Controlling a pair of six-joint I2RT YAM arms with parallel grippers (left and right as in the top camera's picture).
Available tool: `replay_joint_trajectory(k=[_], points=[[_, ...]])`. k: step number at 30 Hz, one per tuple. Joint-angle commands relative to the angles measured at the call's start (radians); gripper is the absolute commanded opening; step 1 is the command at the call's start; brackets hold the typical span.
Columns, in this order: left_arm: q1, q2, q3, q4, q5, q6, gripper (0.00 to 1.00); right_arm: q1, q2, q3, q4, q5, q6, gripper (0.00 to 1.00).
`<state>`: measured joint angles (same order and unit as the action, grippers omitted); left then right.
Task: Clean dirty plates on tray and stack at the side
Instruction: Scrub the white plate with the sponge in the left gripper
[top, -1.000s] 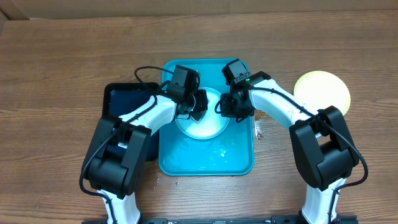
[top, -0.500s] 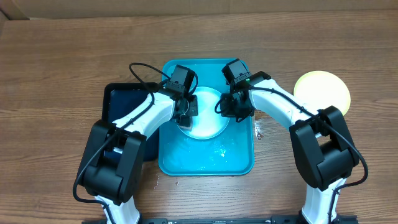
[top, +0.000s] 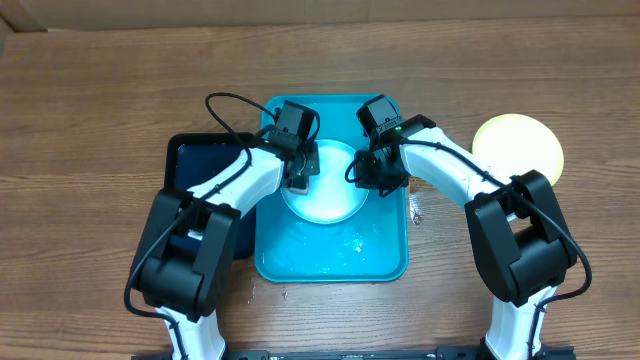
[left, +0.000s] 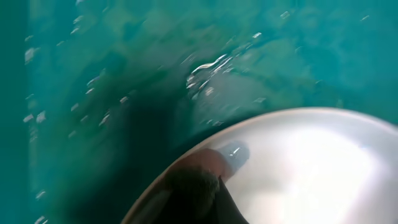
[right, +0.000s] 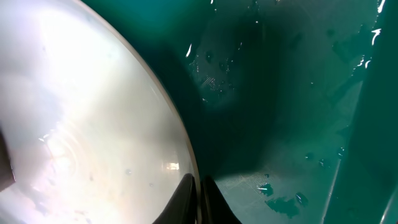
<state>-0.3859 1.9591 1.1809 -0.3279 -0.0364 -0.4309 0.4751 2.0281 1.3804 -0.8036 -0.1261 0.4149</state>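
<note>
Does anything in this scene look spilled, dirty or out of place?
Yes. The floor of the tray is wet: droplets and shiny puddles lie around the plate. A few small pale specks also lie on the table, just beside the tray's right edge. Nothing looks broken or tipped.

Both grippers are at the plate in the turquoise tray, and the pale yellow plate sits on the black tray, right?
No. The pale yellow plate lies on the table, right of the turquoise tray, not on the black tray; the overhead view shows it. Rest stands.
</note>
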Motion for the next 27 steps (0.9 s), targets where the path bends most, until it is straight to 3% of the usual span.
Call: replay_joint_trajectory(k=[1, 8, 14, 22, 27], points=[[-0.006, 0.066, -0.005, 0.015, 0.111, 0.053, 0.04, 0.019, 0.032, -0.006, -0.001, 0.005, 0.002, 0.04], [-0.053, 0.066, -0.003, 0.022, 0.226, 0.168, 0.04, 0.018, 0.032, -0.006, 0.005, 0.005, 0.002, 0.04], [-0.058, 0.064, 0.000, -0.091, 0.209, 0.182, 0.04, 0.019, 0.032, -0.006, 0.001, 0.005, 0.002, 0.04], [-0.015, -0.001, 0.001, -0.206, 0.037, 0.113, 0.04, 0.018, 0.032, -0.006, -0.005, 0.006, 0.005, 0.04], [0.000, -0.058, 0.002, -0.142, -0.035, 0.113, 0.04, 0.018, 0.032, -0.006, 0.006, 0.005, 0.005, 0.04]])
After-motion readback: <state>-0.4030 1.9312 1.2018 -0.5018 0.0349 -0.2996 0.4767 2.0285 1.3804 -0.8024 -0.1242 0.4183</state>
